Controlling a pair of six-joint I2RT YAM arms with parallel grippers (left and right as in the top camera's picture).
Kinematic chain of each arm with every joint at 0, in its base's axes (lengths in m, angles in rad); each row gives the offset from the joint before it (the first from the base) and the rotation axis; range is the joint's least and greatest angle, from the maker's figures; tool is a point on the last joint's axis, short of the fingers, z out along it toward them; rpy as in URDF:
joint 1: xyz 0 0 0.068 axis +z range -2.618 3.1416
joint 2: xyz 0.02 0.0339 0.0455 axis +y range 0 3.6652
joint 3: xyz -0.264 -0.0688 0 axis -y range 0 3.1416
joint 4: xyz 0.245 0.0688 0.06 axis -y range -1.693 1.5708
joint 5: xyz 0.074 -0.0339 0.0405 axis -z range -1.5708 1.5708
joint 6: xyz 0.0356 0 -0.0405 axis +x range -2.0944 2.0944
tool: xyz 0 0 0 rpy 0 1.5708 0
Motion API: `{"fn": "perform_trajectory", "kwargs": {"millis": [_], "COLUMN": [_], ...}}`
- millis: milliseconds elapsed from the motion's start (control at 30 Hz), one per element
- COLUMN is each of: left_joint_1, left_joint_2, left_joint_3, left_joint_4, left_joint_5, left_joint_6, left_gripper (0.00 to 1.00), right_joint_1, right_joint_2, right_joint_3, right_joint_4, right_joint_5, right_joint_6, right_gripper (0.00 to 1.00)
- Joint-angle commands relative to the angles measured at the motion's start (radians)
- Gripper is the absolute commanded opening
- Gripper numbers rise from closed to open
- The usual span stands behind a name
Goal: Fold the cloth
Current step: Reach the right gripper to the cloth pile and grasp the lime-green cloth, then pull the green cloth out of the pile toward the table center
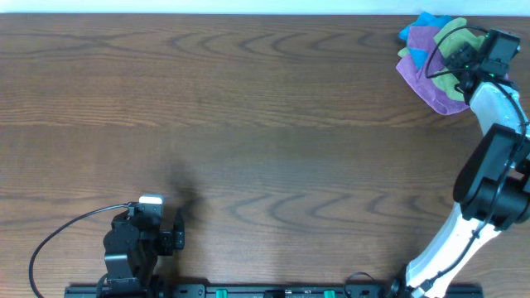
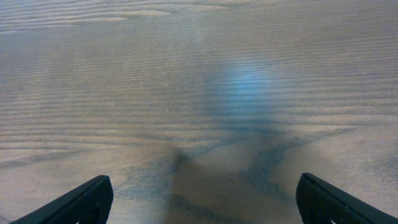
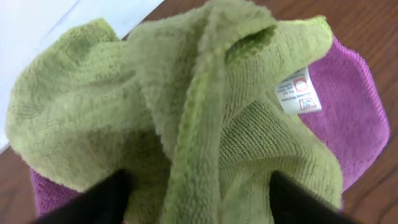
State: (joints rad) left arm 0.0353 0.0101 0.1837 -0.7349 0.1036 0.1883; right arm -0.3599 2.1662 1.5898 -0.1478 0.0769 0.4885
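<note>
Barely begun, by the look of it. At the near left, finds the left tool (image 2: pixel 204 198) parked low over the brown wood-grain counter (image 1: pixel 248 124), spread wide, gripping nothing, well apart from any fabric. Across the middle, shows no flattened or folded cloth anywhere. At the far right corner, shows a crumpled green terry cloth (image 3: pixel 124 106), white care label (image 3: pixel 297 90) turned up, heaped on a purple microfibre cloth (image 3: pixel 354 118) with a blue cloth (image 1: pixel 424 21) alongside. Places the right tool (image 3: pixel 196 196) directly over that heap, parted, straddling a raised green ridge, not visibly pinching it. Leaves everything to do, probably: lifting one cloth clear, spreading it flat, then making the folds.
</note>
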Motion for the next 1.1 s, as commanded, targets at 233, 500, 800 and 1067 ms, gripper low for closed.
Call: {"fn": "perform_trajectory", "kwargs": {"millis": [233, 500, 800, 1067], "left_joint_1": [-0.005, -0.005, -0.005, -0.005], "left_joint_2": [-0.007, -0.007, -0.006, -0.007], "left_joint_3": [-0.019, -0.019, -0.019, -0.019], "left_joint_4": [-0.008, -0.008, -0.008, -0.008], "left_joint_5": [-0.007, -0.007, -0.007, -0.007], "left_joint_6": [0.014, 0.014, 0.014, 0.014], "left_gripper": [0.95, 0.95, 0.95, 0.95], "right_joint_1": [-0.007, -0.002, 0.05, 0.135], "right_joint_2": [0.019, -0.014, -0.17, -0.315], "right_joint_3": [0.017, 0.017, 0.018, 0.018], "right_joint_4": [-0.024, -0.082, -0.244, -0.428], "right_joint_5": [-0.006, -0.026, -0.025, -0.006], "right_joint_6": [0.004, -0.026, -0.12, -0.178], "right_gripper": [0.01, 0.01, 0.01, 0.01]}}
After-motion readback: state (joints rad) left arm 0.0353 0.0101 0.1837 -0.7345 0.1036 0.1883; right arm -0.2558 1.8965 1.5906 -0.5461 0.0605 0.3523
